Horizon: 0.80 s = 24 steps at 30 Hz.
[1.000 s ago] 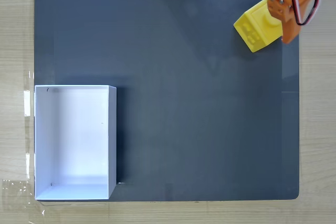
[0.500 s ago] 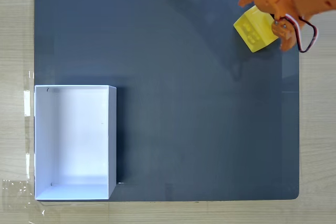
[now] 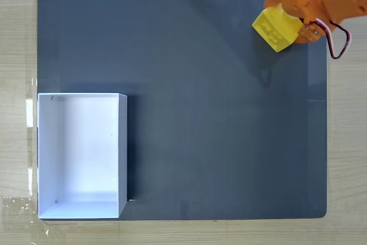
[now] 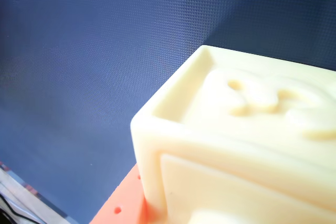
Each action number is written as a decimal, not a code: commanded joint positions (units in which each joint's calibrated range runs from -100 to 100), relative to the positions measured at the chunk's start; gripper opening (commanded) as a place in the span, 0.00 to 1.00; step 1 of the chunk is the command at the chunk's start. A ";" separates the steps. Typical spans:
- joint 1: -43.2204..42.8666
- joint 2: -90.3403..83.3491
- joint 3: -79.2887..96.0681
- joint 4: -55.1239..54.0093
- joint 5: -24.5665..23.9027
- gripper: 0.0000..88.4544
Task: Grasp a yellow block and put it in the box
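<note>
Clenched on the yellow block (image 3: pixel 277 27) by the orange end effector (image 3: pixel 291 22), now tilted and shifted slightly from its earlier spot at the dark mat's (image 3: pixel 200 113) top right in the fixed view; lift not yet begun. Far away at lower left, the white box (image 3: pixel 121 153), open and waiting on the table (image 3: pixel 17 38).

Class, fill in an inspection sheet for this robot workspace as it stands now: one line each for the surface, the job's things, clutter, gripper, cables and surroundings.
Surface: dark grey mat lying on a light wooden table.
Job's things: yellow block tilted at the mat's upper right in the fixed view, partly under the arm; white box open and empty at lower left, far from the block.
Clutter: nothing seen.
Gripper: orange gripper closed around the yellow block; the wrist view shows the block close up against an orange finger.
Cables: red, white and black wires loop beside the gripper.
Surroundings: clear tape on the table near the box.
</note>
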<state>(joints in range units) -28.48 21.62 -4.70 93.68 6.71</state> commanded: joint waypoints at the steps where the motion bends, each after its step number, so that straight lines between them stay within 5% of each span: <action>1: 0.78 -0.35 -0.68 -0.23 0.11 0.29; 15: 4.23 -7.30 -9.37 -6.86 -0.20 0.28; 24: 15.93 -21.11 -19.05 -23.87 -0.26 0.28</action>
<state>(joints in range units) -17.23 7.21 -19.69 75.51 6.71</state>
